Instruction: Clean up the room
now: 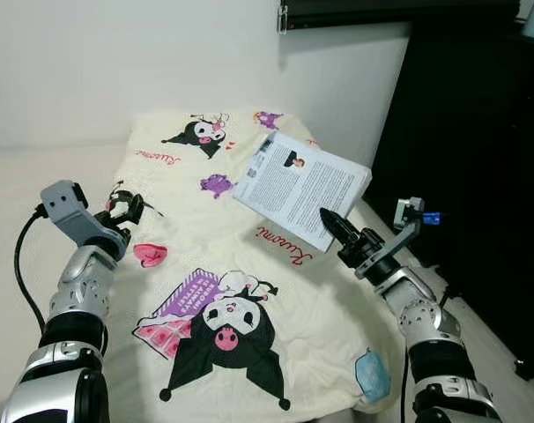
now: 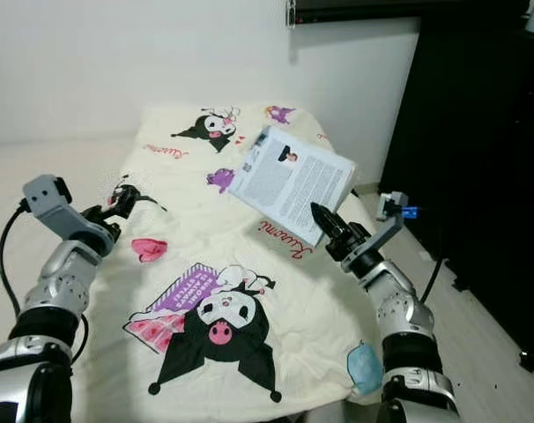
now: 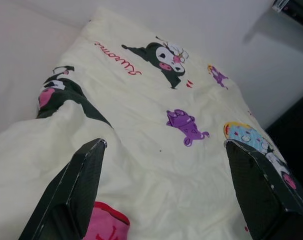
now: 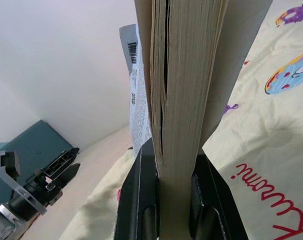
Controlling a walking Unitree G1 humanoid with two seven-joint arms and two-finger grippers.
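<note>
The robot is tidying up, and the step right now looks like carrying a book [image 1: 300,187] off the bed [image 1: 337,326]. The right hand [image 1: 336,226] is squeezing the book by its bottom edge and holding it up in the air above the bed, near the far right side. In the right wrist view the two black fingers [image 4: 136,200] are pinching the thick stack of pages between them.

The left hand [image 1: 126,209] is hanging over the left side of the bed with its fingers spread wide apart and nothing in them.

Next, I think the book needs a proper home, maybe the dark furniture [image 1: 478,159] on the right. The robot will need to turn that way and keep squeezing tight, because the book is big and is only being held at one edge, so it could tip or slip.

The book is a fat paperback. Its back cover is facing up, white with lots of small print and a little picture. The pages look a bit yellow.

A blue picture is printed on the cover at the near right corner of the bed.
</note>
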